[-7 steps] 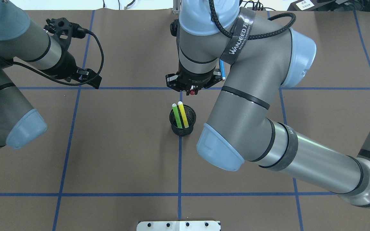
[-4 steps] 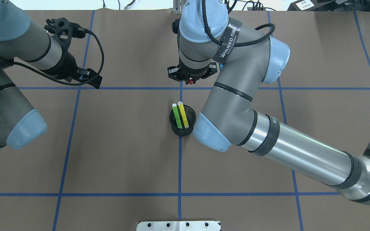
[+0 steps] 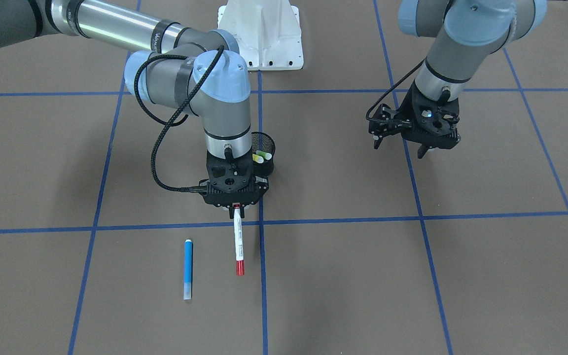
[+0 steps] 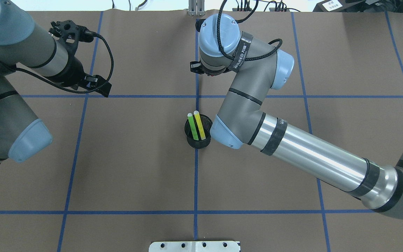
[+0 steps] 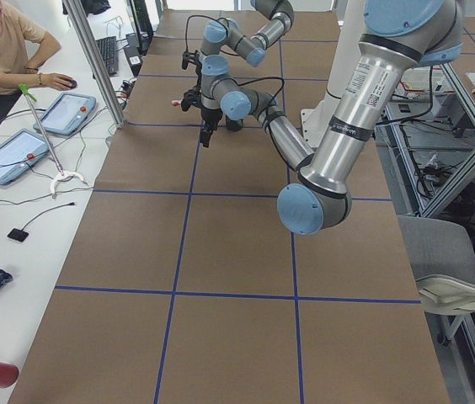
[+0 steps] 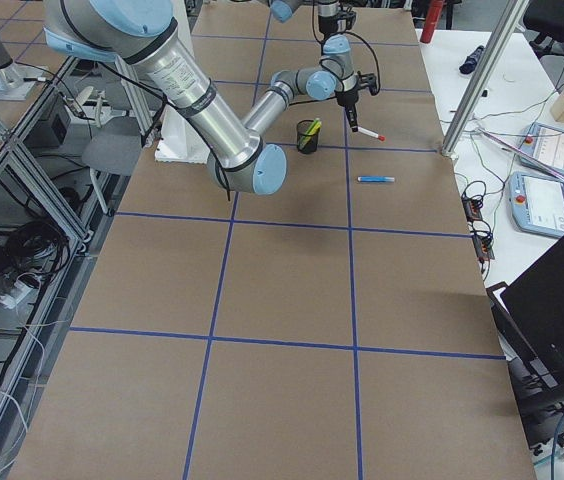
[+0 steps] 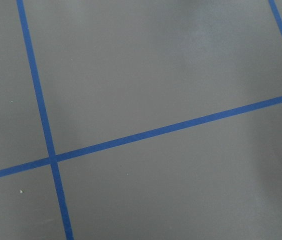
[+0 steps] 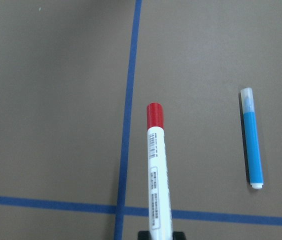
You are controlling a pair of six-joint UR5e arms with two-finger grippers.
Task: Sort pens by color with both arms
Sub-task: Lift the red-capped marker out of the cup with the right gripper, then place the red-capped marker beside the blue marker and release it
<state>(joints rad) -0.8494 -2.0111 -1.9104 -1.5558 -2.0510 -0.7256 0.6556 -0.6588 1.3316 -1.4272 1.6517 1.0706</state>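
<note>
now right fingers clamp red-capped pen at rear end; left fingers apart.

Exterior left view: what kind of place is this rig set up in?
Probably a robotics lab: a table taped into a blue grid, a seated person at a side bench with touchscreen pendants, and aluminium framing.

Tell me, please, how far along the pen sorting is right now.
Done: the blue pen lies on the table. In hand: the right gripper holds the red-capped pen beside it, not yet released. Left: the green pen and yellow pen stand in the mesh cup; the left gripper is empty.
</note>
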